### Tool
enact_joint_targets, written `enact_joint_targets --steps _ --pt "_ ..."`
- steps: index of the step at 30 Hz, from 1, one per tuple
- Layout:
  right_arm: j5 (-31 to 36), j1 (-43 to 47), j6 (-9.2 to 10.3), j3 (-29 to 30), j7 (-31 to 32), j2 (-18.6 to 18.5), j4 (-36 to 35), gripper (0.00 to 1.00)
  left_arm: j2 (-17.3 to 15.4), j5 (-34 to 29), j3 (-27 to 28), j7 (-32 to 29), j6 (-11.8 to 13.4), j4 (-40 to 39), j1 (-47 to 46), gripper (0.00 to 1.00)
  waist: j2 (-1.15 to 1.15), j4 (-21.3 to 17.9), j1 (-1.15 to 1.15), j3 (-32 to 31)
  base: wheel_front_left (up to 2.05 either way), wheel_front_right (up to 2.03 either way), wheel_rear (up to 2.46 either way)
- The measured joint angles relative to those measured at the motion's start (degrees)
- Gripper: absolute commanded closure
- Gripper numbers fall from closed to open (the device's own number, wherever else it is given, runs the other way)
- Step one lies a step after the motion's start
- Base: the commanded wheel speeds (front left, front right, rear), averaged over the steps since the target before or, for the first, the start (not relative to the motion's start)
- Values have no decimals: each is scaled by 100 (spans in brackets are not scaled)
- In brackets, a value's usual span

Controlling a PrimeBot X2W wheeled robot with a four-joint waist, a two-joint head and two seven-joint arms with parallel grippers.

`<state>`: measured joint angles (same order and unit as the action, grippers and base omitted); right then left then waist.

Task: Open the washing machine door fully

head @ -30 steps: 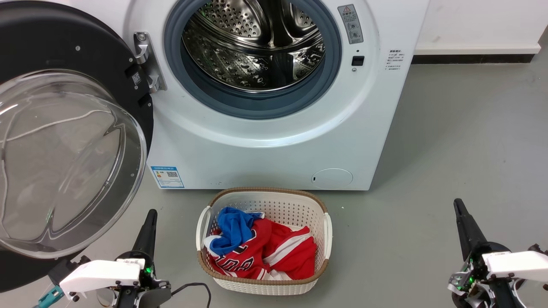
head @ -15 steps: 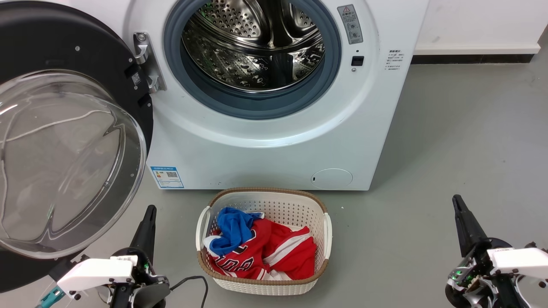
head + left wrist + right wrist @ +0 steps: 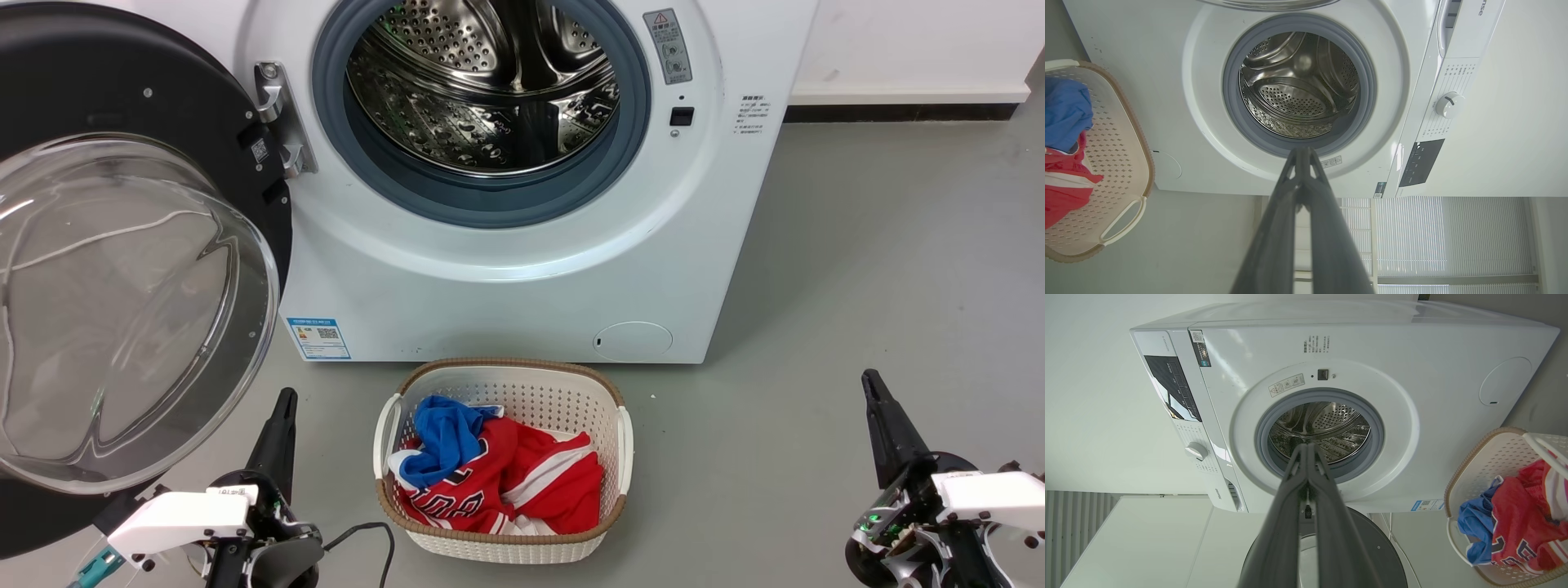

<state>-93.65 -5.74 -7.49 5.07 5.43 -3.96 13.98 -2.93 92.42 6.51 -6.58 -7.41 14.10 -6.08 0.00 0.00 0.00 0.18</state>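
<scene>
Washing machine door (image 3: 122, 310) is hanging swung open, just left of the left pincer (image 3: 284, 404); right pincer (image 3: 870, 384) is sitting well apart. Both pincers are closed, gripping nothing.

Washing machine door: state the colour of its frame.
The washing machine door has a black frame around clear glass; the head view shows it best.

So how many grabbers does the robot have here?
2. The left gripper is at the lower left, by the open washing machine door; the right gripper at the lower right, past the basket.
</scene>
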Motion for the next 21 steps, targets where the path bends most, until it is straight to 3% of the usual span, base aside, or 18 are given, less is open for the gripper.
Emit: enact_joint_targets --steps 21 --pt "34 -10 0 33 24 25 2 100 0 0 0 0 0 0 -1 100 0 0 0 0 0 0 0"
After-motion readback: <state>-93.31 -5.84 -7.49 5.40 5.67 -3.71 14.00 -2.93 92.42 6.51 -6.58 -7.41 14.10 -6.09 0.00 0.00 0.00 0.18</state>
